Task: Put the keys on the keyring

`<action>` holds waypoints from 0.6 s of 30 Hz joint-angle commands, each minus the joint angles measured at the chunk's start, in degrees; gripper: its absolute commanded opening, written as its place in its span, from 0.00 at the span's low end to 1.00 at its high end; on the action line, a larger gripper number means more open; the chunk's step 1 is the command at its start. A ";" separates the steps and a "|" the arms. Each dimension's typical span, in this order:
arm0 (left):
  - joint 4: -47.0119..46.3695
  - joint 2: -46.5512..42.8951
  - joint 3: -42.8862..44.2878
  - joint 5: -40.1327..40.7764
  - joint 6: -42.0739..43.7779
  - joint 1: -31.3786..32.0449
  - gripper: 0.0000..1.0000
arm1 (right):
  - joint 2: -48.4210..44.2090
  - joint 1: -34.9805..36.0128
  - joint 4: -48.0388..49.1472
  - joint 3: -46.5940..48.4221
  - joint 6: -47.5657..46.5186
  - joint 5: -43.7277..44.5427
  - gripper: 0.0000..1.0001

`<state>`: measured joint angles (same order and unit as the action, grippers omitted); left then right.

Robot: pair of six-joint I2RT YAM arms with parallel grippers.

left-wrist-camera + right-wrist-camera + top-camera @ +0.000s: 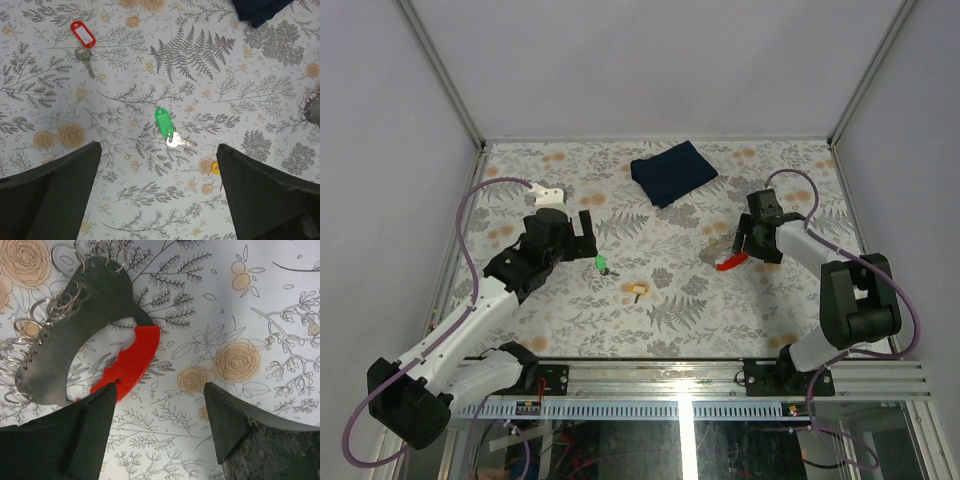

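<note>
Top view: my left jaws (pixel 588 238) hang released beside the green key (pixel 603 264), my right jaws (pixel 745 250) released over the keyring (pixel 725 263) on the worktop (pixel 670 320); left wrist: I centre on the key's head before descending; right wrist: I have the red section (pixel 131 362) beside my left finger.

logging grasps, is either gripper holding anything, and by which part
Nothing held: left gripper open over the green key, right gripper open above the keyring.

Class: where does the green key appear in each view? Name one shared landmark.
Top external: green key, left of centre.
Left wrist: green key, dead centre.
Right wrist: not in it.
Shared landmark: keyring, seen in all three views.
</note>
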<state>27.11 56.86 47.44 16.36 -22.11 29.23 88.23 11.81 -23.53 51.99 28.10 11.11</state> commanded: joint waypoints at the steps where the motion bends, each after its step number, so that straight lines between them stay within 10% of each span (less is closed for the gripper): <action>1: -0.55 0.12 -0.11 -1.02 1.01 0.38 0.98 | 3.18 -0.30 2.73 3.54 0.12 1.76 0.76; 18: -1.00 0.43 -0.42 -0.98 1.02 0.38 0.97 | 10.16 -0.32 3.48 6.02 -1.11 2.59 0.69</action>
<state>27.09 57.06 47.42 15.59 -22.04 29.23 96.68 11.81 -20.88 55.66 27.66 11.51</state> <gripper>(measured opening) 0.969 0.697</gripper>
